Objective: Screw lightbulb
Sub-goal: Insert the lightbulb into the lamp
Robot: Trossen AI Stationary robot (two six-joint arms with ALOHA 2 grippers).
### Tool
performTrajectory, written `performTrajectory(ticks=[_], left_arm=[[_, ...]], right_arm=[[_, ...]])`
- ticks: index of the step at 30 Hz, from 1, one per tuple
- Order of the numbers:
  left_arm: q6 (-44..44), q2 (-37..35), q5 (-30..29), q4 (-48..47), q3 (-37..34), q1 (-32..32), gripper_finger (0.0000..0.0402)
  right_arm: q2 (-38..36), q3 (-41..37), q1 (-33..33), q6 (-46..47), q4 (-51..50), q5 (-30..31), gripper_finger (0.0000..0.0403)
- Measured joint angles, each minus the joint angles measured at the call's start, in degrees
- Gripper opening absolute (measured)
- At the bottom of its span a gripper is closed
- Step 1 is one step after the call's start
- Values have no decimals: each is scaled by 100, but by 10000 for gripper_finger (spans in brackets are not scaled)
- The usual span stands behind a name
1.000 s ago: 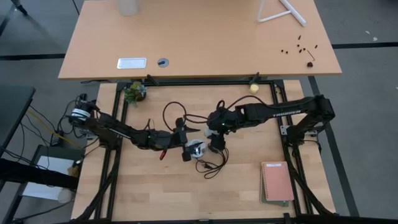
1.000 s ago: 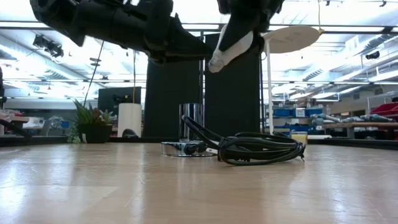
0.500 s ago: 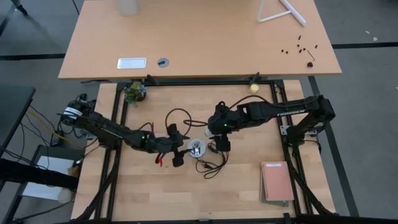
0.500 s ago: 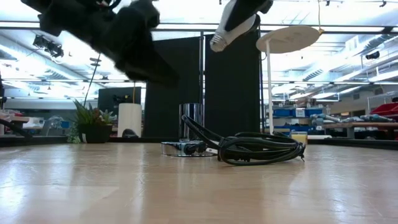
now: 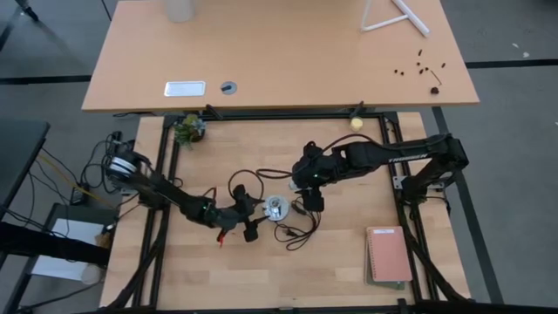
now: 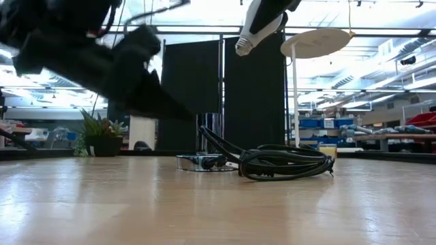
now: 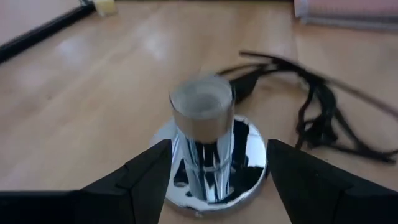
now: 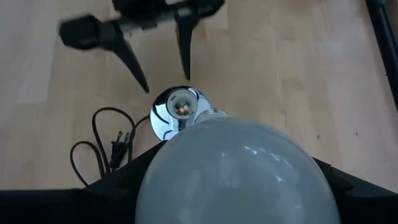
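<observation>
The bulb is clamped in the right claw, raised clear of the surface with its screw base tilted down toward the socket. The socket stands upright on the surface on its chrome disc, and its black cord lies coiled just beside it. The left claw sits low on the socket's other side, fingers apart and holding nothing. A notebook lies well apart.
</observation>
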Motion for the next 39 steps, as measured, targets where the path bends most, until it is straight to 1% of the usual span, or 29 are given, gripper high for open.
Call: performTrajectory(ticks=[4,8,12,16,19,22,27,31,34,37,39], left_arm=[[47,667,-5,800,89,113,268],[274,1282,-2,1323,285,313,261],[503,1566,-3,1419,496,536,242],[769,1575,30,1425,581,689,218],[798,1575,74,1472,583,770,198],[770,1575,257,1469,585,863,187],[808,1575,347,1573,584,983,184],[1080,1575,358,1915,585,1035,184],[1231,1554,630,2082,585,1095,184],[1240,1435,838,1896,656,1149,184],[1234,1288,843,1441,785,1201,184]], right_arm=[[77,-9,10,0,12,-3,268],[103,-4,-26,-26,132,-5,268],[101,-7,-109,-37,120,-11,268],[101,-6,-152,-116,76,-38,268],[101,-5,-152,-146,31,-46,268],[101,-6,-154,-168,28,-46,268],[147,-5,-154,-264,10,-83,268],[388,-1,-200,-385,-65,-568,268],[555,-7,-297,-471,-133,-779,268],[652,78,-421,-454,-168,-814,268],[712,180,-466,-442,-258,-812,268]])
